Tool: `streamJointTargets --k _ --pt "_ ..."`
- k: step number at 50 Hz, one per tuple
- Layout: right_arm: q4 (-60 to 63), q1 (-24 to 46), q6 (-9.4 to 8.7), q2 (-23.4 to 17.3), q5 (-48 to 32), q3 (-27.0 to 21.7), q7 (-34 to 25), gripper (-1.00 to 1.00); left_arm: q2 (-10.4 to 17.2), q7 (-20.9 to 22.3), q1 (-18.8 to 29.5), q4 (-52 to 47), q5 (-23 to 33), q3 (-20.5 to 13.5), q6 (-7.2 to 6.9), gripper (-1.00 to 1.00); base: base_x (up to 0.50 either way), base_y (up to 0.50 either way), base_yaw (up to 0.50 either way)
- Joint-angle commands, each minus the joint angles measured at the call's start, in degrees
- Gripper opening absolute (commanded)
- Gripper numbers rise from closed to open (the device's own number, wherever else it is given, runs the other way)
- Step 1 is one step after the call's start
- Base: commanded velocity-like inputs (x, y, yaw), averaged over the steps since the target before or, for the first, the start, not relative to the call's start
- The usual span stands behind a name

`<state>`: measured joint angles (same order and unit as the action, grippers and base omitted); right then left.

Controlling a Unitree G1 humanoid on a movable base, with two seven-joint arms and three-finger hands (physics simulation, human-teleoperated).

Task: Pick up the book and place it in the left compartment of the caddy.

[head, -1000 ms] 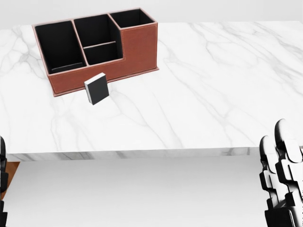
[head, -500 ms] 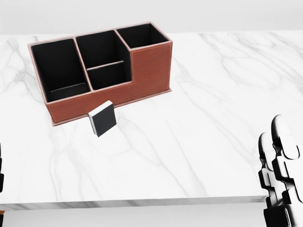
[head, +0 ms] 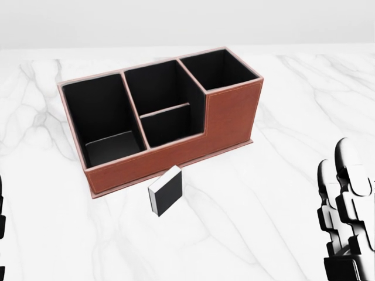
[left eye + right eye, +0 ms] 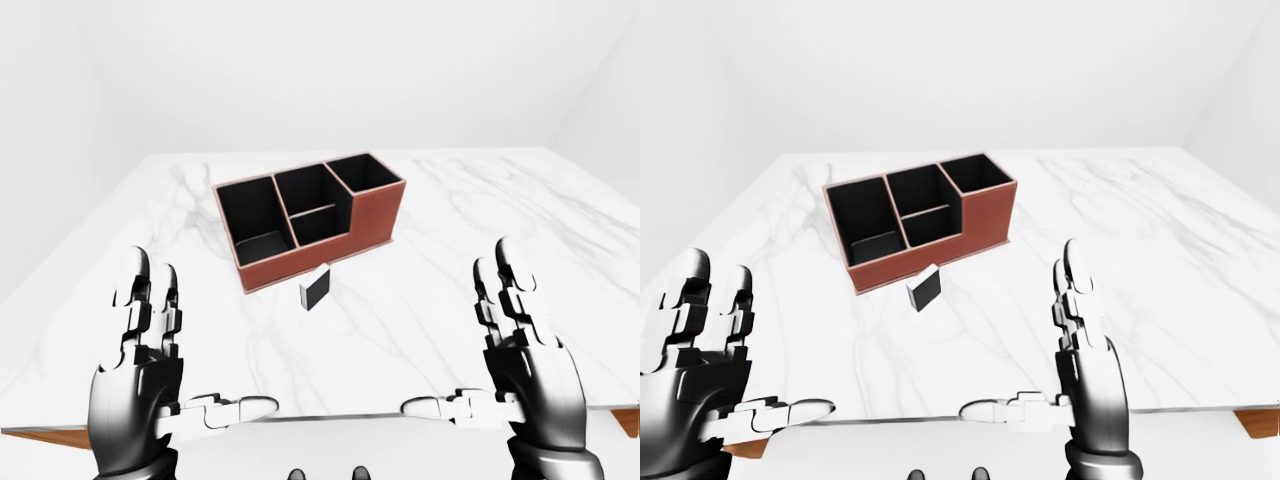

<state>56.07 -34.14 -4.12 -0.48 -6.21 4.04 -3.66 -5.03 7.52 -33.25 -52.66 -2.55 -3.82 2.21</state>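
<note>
A small black book (image 3: 166, 191) with white page edges stands upright on the white marble table (image 3: 281, 175), just below the caddy in the head view. The caddy (image 3: 229, 120) is brown outside and black inside; its left compartment (image 3: 99, 114) holds nothing. My left hand (image 4: 160, 340) and right hand (image 4: 510, 335) are raised near the table's near edge, palms inward, fingers spread and open. Both are well short of the book and hold nothing. In the head view, the right hand's fingers (image 3: 345, 199) show at the right edge, and a sliver of the left hand's at the left edge.
The caddy also has a split middle compartment (image 3: 161, 105) and a taller right compartment (image 3: 220, 70). Bare marble stretches right of the caddy. The table's near edge (image 4: 350, 415) runs between my hands. White walls surround the table.
The whole head view has shifted: the camera has come closer, so the caddy and book look larger, lower and further right. The book stands in the same spot by the caddy.
</note>
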Motion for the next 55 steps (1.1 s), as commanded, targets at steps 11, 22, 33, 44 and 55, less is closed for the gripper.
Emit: streamJointTargets --k 11,22,33,44,55 --pt "-0.14 -0.45 1.58 -1.05 1.69 0.67 -0.10 1.00 0.60 -0.61 0.10 0.28 0.76 0.78 -0.06 1.00 0.50 0.00 0.00" --pt "-0.23 -0.41 1.45 -1.29 1.70 0.95 -0.07 1.00 0.86 -0.61 0.33 0.54 0.53 1.03 -0.95 1.00 0.50 0.00 0.00" --pt "0.59 -0.68 0.91 -1.62 0.79 1.65 0.55 1.00 1.29 -1.17 0.31 0.69 1.26 1.89 -0.90 1.00 0.50 0.00 0.00" --pt "0.04 -2.04 4.57 -1.87 0.80 1.36 1.24 1.00 2.19 -1.92 -0.71 1.05 2.75 3.50 -0.18 1.00 0.50 0.00 0.00" --pt "-1.30 -1.68 6.70 -1.72 0.39 1.83 1.06 1.00 5.67 -9.75 -2.06 -1.20 14.08 10.77 -5.00 1.00 0.44 0.00 0.00"
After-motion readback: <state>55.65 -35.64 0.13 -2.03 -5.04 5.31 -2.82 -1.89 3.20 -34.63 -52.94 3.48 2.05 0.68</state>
